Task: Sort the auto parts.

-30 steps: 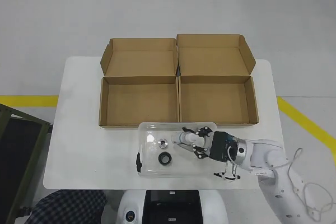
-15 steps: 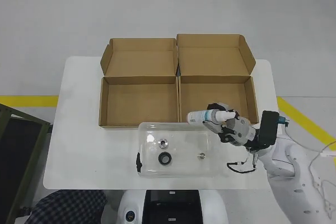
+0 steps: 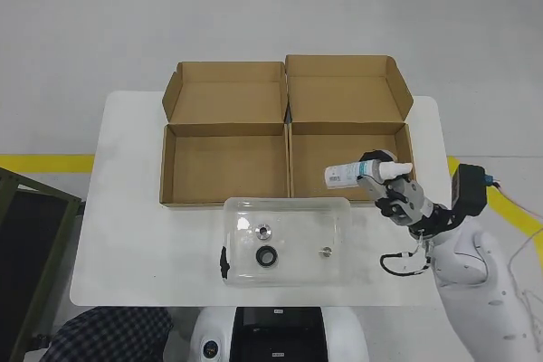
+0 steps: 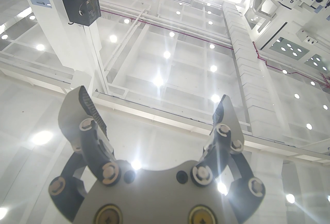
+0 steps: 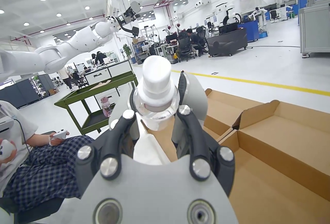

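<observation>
My right gripper [image 3: 380, 174] is shut on a small clear spray bottle [image 3: 355, 171] with a white cap [image 5: 156, 73], held sideways above the near edge of the right cardboard box [image 3: 348, 136]. In the right wrist view the gripper [image 5: 157, 106] clamps the bottle [image 5: 157, 116] at its neck. A clear plastic tray [image 3: 294, 206] at the table's front holds a black ring [image 3: 268, 257], a small metal part [image 3: 265, 230] and another small part [image 3: 325, 252]. My left gripper [image 4: 154, 111] is open, pointing up at the ceiling with nothing between its fingers.
Two open cardboard boxes stand side by side at the back; the left box [image 3: 224, 167] is beside the right one, both with lids folded back. A dark green cart [image 3: 18, 235] stands off the table's left side. A person with a controller [image 5: 60, 135] sits in front.
The right gripper lifted the spray bottle out of the clear tray and carried it back and to the right, up over the right cardboard box.
</observation>
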